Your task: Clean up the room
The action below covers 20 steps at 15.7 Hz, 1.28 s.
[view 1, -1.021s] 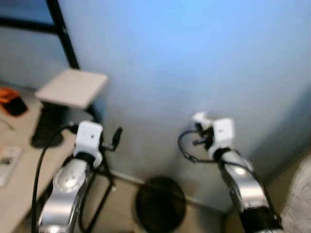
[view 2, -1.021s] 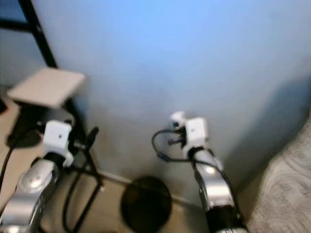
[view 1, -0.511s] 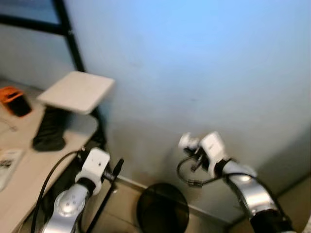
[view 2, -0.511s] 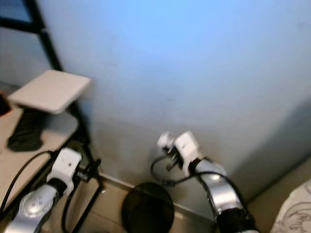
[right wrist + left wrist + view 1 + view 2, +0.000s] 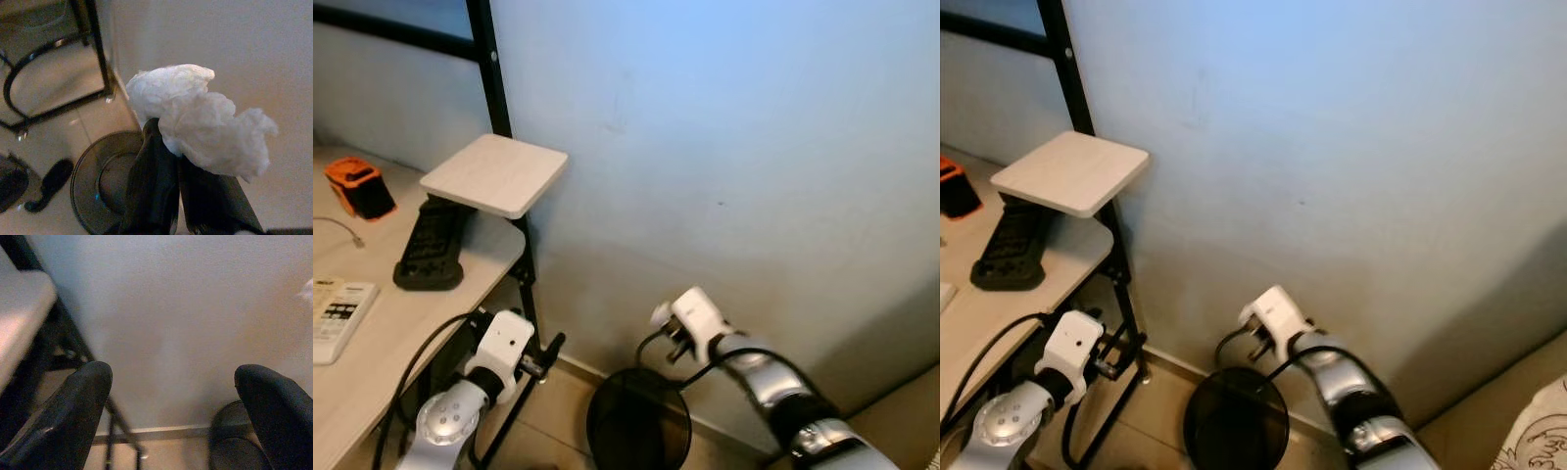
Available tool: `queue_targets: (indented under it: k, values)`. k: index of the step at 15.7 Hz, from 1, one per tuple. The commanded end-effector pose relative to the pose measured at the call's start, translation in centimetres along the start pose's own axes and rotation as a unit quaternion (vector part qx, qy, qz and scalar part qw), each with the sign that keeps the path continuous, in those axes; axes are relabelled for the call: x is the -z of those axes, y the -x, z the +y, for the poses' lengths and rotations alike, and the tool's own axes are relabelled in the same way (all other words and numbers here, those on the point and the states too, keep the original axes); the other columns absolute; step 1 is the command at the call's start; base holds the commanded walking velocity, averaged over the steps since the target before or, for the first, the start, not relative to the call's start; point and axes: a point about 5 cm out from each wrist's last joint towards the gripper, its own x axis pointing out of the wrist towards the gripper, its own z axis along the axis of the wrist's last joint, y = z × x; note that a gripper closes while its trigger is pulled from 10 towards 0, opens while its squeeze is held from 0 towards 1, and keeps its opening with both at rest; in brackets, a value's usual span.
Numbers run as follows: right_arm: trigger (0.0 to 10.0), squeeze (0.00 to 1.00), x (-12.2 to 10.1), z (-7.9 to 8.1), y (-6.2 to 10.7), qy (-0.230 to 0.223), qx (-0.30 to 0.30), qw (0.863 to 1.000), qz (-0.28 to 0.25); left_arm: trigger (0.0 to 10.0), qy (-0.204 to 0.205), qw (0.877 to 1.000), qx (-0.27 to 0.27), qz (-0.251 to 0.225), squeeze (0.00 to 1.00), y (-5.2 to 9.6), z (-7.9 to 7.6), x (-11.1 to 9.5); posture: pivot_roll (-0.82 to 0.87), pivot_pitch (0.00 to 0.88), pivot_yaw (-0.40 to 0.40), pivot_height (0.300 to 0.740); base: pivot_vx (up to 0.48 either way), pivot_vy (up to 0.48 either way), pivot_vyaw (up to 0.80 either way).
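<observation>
My right gripper (image 5: 168,142) is shut on a crumpled white tissue (image 5: 195,122), which bulges out past the black fingers. Below it, against the wall, a round black bin (image 5: 107,181) stands on the tiled floor. In the head views the right gripper (image 5: 664,328) hangs just above the bin's (image 5: 638,431) far rim, close to the pale blue wall. My left gripper (image 5: 171,411) is open with nothing between its wide-spread fingers (image 5: 73,416). It is held low beside the desk's black leg, left of the bin (image 5: 234,440).
At the left stands a light desk (image 5: 401,343) with an orange-black device (image 5: 357,186), a black handset (image 5: 431,245) and a white remote (image 5: 337,313). A white square shelf (image 5: 494,174) sits on a black metal frame (image 5: 489,59). Patterned bedding (image 5: 1538,441) lies at the bottom right.
The camera has shifted and the picture is sharper. Both arms have come down; the right gripper with the tissue has dropped from mid-wall to just over the bin.
</observation>
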Motion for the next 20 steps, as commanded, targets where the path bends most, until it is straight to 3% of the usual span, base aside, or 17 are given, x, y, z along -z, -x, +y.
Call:
queue_targets:
  k: [1, 4, 6, 7, 8, 9, 11, 13, 15, 18, 20]
  values:
    - [10.0, 0.0, 0.7, 0.2, -0.2, 0.018, 0.01, 0.999, 0.028, 10.0, 0.012, 1.0, 0.017, 0.001, 0.0, 0.1, -0.5, 0.4, 0.07, 0.059, -0.078, 0.74, 0.0, 0.0, 0.0]
    - [10.0, 0.0, 2.2, 1.0, -0.5, 0.004, 0.03, 0.998, 0.064, 10.0, 0.026, 0.997, 0.073, -0.018, 0.0, 0.3, -2.0, 0.0, 0.11, 0.126, -0.095, 0.74, 0.0, 0.0, 0.0]
    - [10.0, 0.0, 2.9, 1.1, -0.5, -0.011, 0.05, 0.996, 0.076, 10.0, 0.029, 0.996, 0.079, 0.008, 0.0, -0.4, -2.6, 1.0, 0.12, 0.15, -0.101, 0.74, 0.0, 0.0, 0.0]
    - [10.0, 0.0, 2.9, 1.1, -0.5, -0.015, 0.055, 0.996, 0.072, 10.0, 0.02, 0.997, 0.061, 0.034, 0.0, -1.4, -2.8, 1.9, 0.12, 0.153, -0.103, 0.74, 0.0, 0.0, 0.0]
    - [10.0, 0.0, 2.6, 1.1, -0.6, -0.021, 0.063, 0.996, 0.062, 10.0, 0.041, 0.995, 0.065, 0.065, 0.0, -3.7, -4.5, 2.7, 0.12, 0.143, -0.118, 0.74, 0.0, 0.0, 0.0]
    - [10.0, 0.0, 2.4, 0.9, -0.6, -0.031, 0.068, 0.996, 0.053, 10.0, 0.041, 0.993, 0.072, 0.083, 0.0, -4.5, -5.4, 3.0, 0.12, 0.14, -0.121, 0.74, 0.0, 0.0, 0.0]
    - [10.0, 0.0, 2.2, 0.6, -0.6, -0.057, 0.081, 0.994, 0.044, 10.0, 0.03, 0.989, 0.087, 0.118, 0.0, -5.1, -6.6, 4.2, 0.12, 0.121, -0.128, 0.74, 0.0, 0.0, 0.0]
    - [10.0, 0.0, 2.0, 0.9, -0.7, -0.06, 0.074, 0.995, 0.036, 10.0, 0.076, 0.989, 0.074, 0.104, 0.0, -5.4, -6.3, 4.3, 0.11, 0.108, -0.112, 0.74, 0.0, 0.0, 0.0]
    - [10.0, 0.0, 1.9, 1.4, -0.8, -0.054, 0.056, 0.997, 0.024, 10.0, 0.081, 0.987, 0.13, 0.036, 0.0, -5.0, -6.2, 2.7, 0.12, 0.107, -0.101, 0.74, 0.0, 0.0, 0.0]
    - [10.0, 0.0, 2.0, 1.7, -0.9, -0.045, 0.045, 0.998, 0.029, 10.0, 0.015, 0.974, 0.227, 0.001, 0.0, -2.5, -6.1, 1.7, 0.14, 0.119, -0.095, 0.74, 0.0, 0.0, 0.0]
    - [10.0, 0.0, 2.2, 1.8, -0.8, -0.042, 0.041, 0.998, 0.034, 10.0, -0.003, 0.962, 0.271, 0.003, 0.0, -0.7, -5.5, 2.1, 0.14, 0.118, -0.099, 0.74, 0.0, 0.0, 0.0]
